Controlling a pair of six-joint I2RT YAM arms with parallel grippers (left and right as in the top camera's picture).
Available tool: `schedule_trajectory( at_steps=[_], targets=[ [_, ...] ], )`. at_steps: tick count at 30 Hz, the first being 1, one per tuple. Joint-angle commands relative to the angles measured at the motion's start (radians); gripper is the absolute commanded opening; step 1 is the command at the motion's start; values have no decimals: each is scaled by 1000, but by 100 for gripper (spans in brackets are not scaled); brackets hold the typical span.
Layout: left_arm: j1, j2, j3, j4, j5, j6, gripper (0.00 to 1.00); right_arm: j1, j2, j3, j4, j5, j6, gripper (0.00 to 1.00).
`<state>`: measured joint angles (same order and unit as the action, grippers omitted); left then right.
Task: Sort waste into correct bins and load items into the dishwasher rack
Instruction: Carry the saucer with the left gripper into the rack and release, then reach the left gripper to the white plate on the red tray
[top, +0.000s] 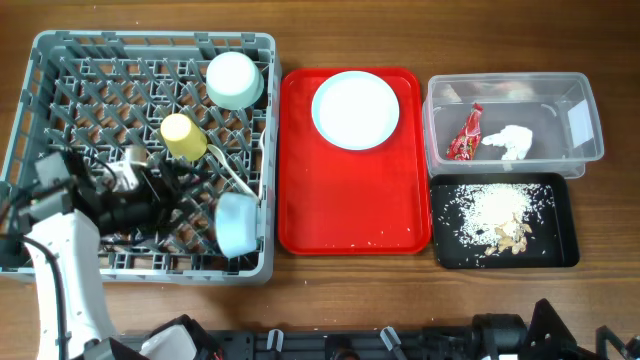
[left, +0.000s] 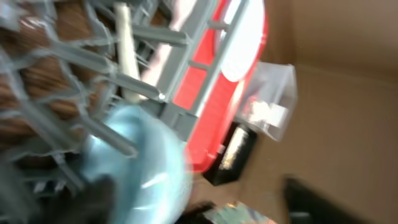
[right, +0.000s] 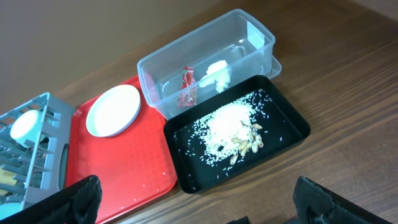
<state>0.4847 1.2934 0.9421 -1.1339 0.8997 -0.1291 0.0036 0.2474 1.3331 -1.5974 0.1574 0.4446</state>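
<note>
Looking from overhead, my left claw (top: 180, 195) is above the dishwasher rack (top: 100, 42), the plate (top: 355, 110) off to its right. Left wrist: fingers (left: 93, 199) spread, bowl (left: 140, 168) just beside them. Right wrist: right claw (right: 202, 200) wide open, empty, plate ahead-left; left claw seems nearer.

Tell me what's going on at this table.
The left gripper is over the rack beside a light-blue dish, fingers spread, apparently holding nothing. A bowl, yellow cup and white utensil are already racked. A plate sits on the red tray. The wrapper and napkin lie in the clear tub, the rice in the black tray. The right gripper hangs open and empty.
</note>
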Motion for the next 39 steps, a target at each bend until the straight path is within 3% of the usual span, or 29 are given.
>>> schedule_trajectory(
  at_steps=[1, 7, 12, 17, 18, 19, 20, 21, 22, 30, 33, 36, 39],
  targets=[
    [6, 1, 68, -24, -166, 17, 100, 0, -7, 2, 2, -1, 4, 100],
    [-40, -58, 113, -49, -175, 9, 99, 1, -7, 2, 2, -1, 3, 100],
    [-245, -186, 113, -27, -365, -66, 100, 0, -7, 2, 2, -1, 4, 100],
    [-395, -200, 111, -18, -335, -88, 100, 1, -7, 2, 2, -1, 3, 100],
    [-431, -196, 110, -20, -336, -88, 93, 0, -7, 2, 2, -1, 4, 100],
    [-470, -193, 107, -19, -346, -88, 68, 0, -7, 2, 2, -1, 4, 100],
    [-502, -190, 103, -15, -359, -93, 31, 0, -7, 2, 2, -1, 3, 100],
    [-542, -184, 98, -10, -388, -124, 10, 0, -7, 2, 2, -1, 4, 100],
    [-576, -180, 92, -1, -420, -158, 4, 0, -7, 2, 2, -1, 4, 100],
    [-869, -68, 26, 122, -776, -430, 4, 1, -7, 2, 2, -1, 4, 100],
    [-946, 11, 26, 122, -882, -460, 4, 1, -7, 2, 2, -1, 4, 100],
    [-959, 43, 42, 42, -1060, -460, 4, 1, -7, 2, 2, -1, 4, 100],
    [-917, 34, 167, -168, -1285, -519, 4, 1, -7, 2, 2, -1, 4, 100]
  ],
)
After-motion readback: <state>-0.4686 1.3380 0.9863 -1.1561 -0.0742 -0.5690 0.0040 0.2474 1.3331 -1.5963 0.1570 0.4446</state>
